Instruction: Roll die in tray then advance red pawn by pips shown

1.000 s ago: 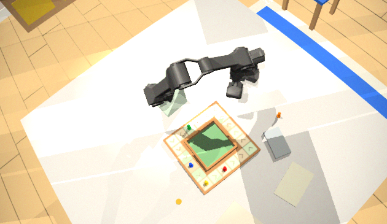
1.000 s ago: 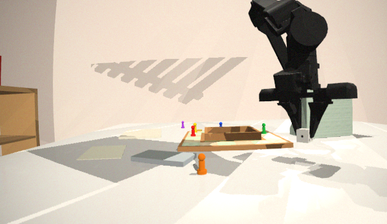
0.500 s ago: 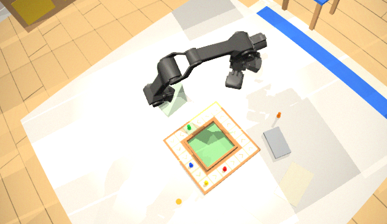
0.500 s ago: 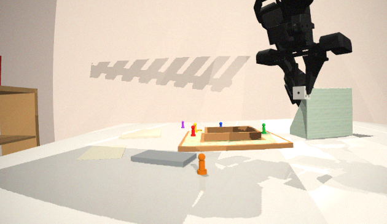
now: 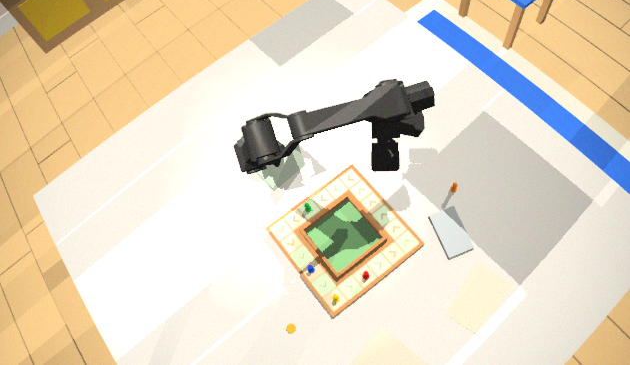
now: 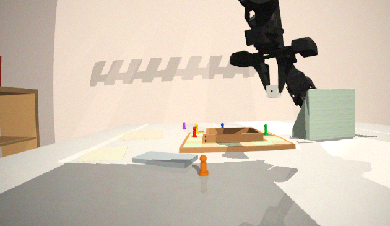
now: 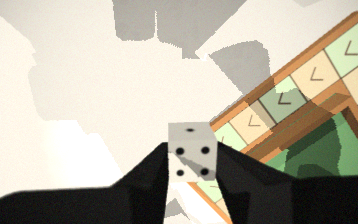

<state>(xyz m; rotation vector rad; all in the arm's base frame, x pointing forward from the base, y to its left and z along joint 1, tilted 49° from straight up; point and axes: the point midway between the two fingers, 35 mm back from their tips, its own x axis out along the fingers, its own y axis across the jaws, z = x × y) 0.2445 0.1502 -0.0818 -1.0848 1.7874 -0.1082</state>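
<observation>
Pincer (image 7: 192, 167) narrowly parted, clamped on the die (image 7: 192, 152), high beside the board (image 6: 236, 144).

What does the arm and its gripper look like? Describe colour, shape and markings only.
The arm is matte dark grey to black all over, built from blocky, faceted links with a cylindrical joint housing near its base. The gripper has two plain black tapering fingers under a wide crossbar. No markings, labels or cables are visible.

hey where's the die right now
The die is clamped in the tool, held high in the air near the board's green-pawn end, not yet above the tray.
</observation>
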